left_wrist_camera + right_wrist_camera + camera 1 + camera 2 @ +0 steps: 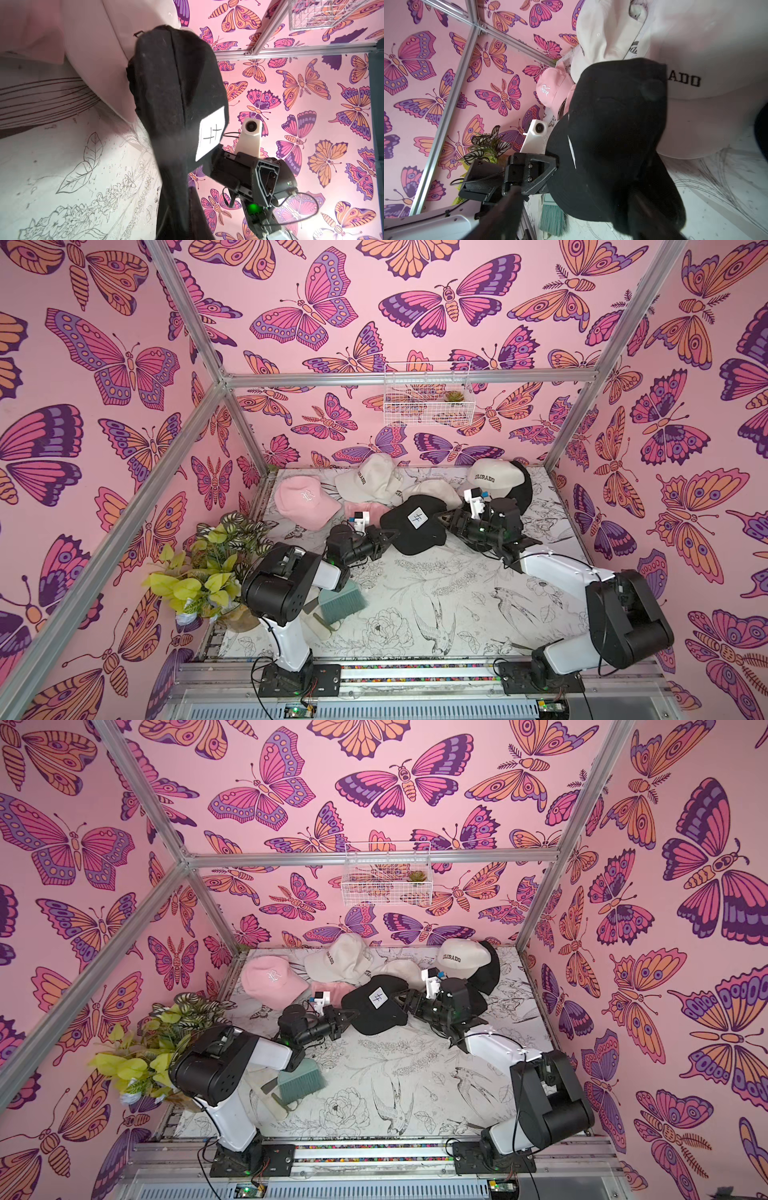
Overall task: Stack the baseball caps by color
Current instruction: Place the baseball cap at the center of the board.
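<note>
Now, in both top views the black cap with the white patch (411, 526) (376, 1011) lies mid-table, a little toward the far edge. The left gripper (386, 536) is at its left rim and the right gripper (441, 517) at its right. Its brim points to the near edge, so its long axis runs far to near, across the line between the arms. A second black cap (525, 489) sits by the far right corner, under a cream COLORADO cap (496, 479). The right arm is nearer to it and stands in the way. A pink cap (301, 499) keeps to the far left corner. The near half of the table (478, 605) is open room, save a teal brush (343, 601) toward the near left.

From the left wrist, the patched cap (178, 93) fills the middle. That arm's fingers are dark shapes at the bottom, closed on the fabric.

From the right wrist, the left gripper (554, 166) is pressed together on the cap's (612, 135) edge. The right arm's own fingers (508, 207) are blurred dark shapes, spread wide on either side of the brim and apparently not gripping.

I judge that the left arm alone carries the cap. To join the other black cap it must go toward the far right, which needs the right arm to back toward the near right edge first.
</note>
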Tool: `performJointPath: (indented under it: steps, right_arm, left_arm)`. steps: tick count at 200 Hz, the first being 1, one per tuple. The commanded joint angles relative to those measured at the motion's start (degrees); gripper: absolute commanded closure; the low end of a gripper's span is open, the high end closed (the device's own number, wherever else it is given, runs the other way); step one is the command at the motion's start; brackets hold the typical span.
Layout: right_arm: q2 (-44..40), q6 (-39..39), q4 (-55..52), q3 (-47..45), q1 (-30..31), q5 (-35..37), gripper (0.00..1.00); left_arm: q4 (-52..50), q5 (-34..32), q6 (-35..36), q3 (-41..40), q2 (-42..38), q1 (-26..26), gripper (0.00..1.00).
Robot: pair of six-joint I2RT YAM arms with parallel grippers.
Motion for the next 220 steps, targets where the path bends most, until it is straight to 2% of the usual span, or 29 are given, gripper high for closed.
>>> performJointPath:
  steps: [1,25,63,116,155,168,199,220]
  right_arm:
    - [-3.11,3.81,0.26,-1.65,-3.74,-3.71,0.01]
    - [-3.13,7.94,4.28,-3.69,-5.71,-7.63,0.01]
    - [-2.27,12.21,9.41,-4.75,-5.76,-8.68,0.01]
    - [2.93,26.74,33.16,-4.19,-5.15,-11.72,0.01]
    - [5.77,26.67,35.12,-0.97,-2.74,-12.31,0.01]
    - [5.75,27.42,37.01,-0.24,-2.38,-13.25,0.01]
    - [3.37,28.23,41.02,1.47,-1.59,-18.39,0.0]
    - [-0.46,25.65,37.3,1.87,-1.62,-20.22,0.01]
  left_arm:
    - [1.43,6.85,1.11,1.22,-2.27,1.41,1.0]
    - [0.89,11.82,0.14,3.75,-3.74,2.34,1.0]
    - [-1.0,15.55,-1.72,6.96,-4.48,2.45,1.0]
    - [-0.12,18.31,-3.36,9.8,-2.93,2.1,1.0]
    - [-0.17,20.76,-3.47,12.53,-0.56,1.17,1.0]
    - [-2.72,20.86,-1.7,12.42,0.17,1.7,1.0]
    - [-17.73,19.84,8.57,12.21,0.56,2.62,1.0]
    - [-19.53,19.8,10.33,11.58,-0.57,4.04,1.0]
